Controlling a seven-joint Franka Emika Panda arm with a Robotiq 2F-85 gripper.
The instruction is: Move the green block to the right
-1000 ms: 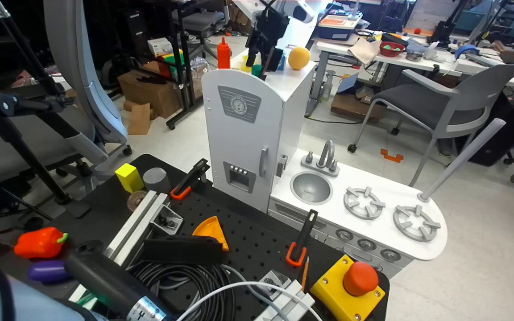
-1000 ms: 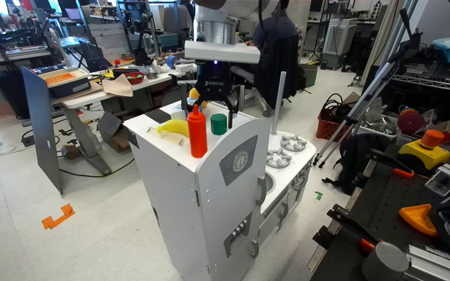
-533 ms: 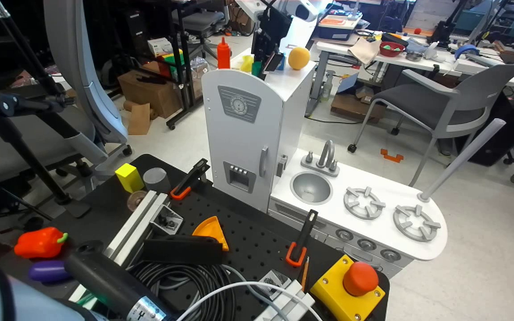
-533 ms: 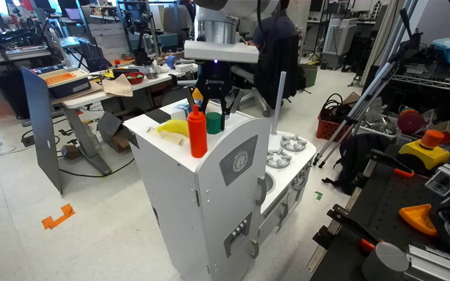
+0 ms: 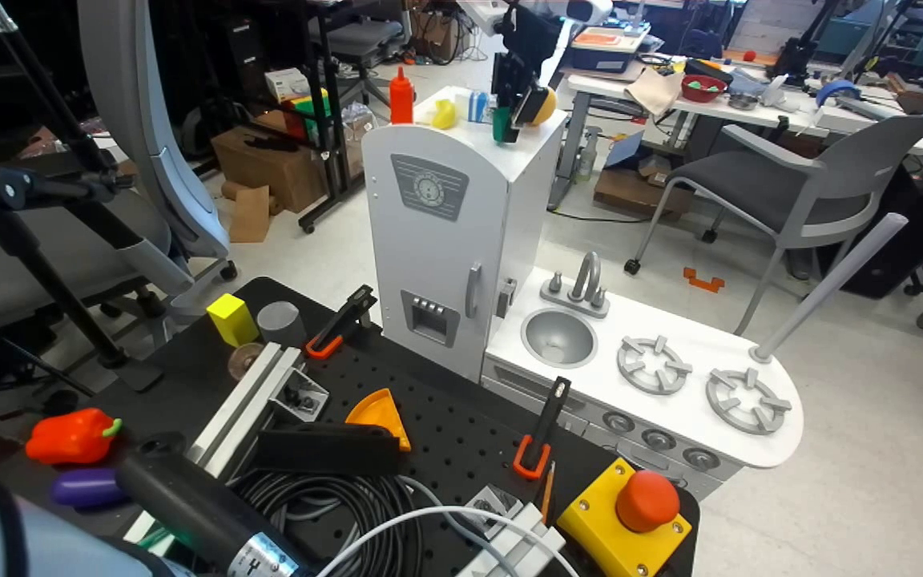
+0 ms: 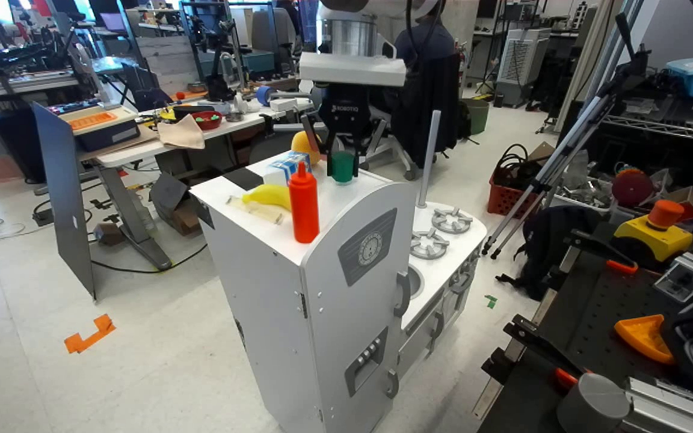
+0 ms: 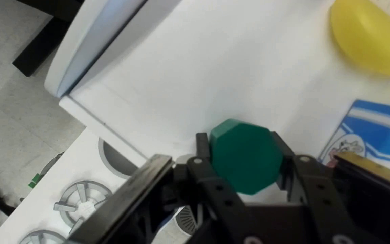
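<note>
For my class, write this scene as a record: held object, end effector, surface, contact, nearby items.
Held object: green many-sided block
End effector: black, two-fingered, closed on the block
Surface: flat white cabinet top
Contact with surface: cannot tell
Nearby: red plastic-looking squeeze bottle, yellow curved banana, blue-and-white carton, round orange ball

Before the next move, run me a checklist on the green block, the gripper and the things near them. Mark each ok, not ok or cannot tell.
1. The gripper is shut on the green block, one finger on either side: ok.
2. The green block is lifted off the white cabinet top: cannot tell.
3. The green block is apart from the blue-and-white carton: ok, white surface shows between them in the wrist view.
4. The gripper is clear of the orange ball: cannot tell, it partly hides the ball in an exterior view.
5. The red bottle is upright: ok.
</note>
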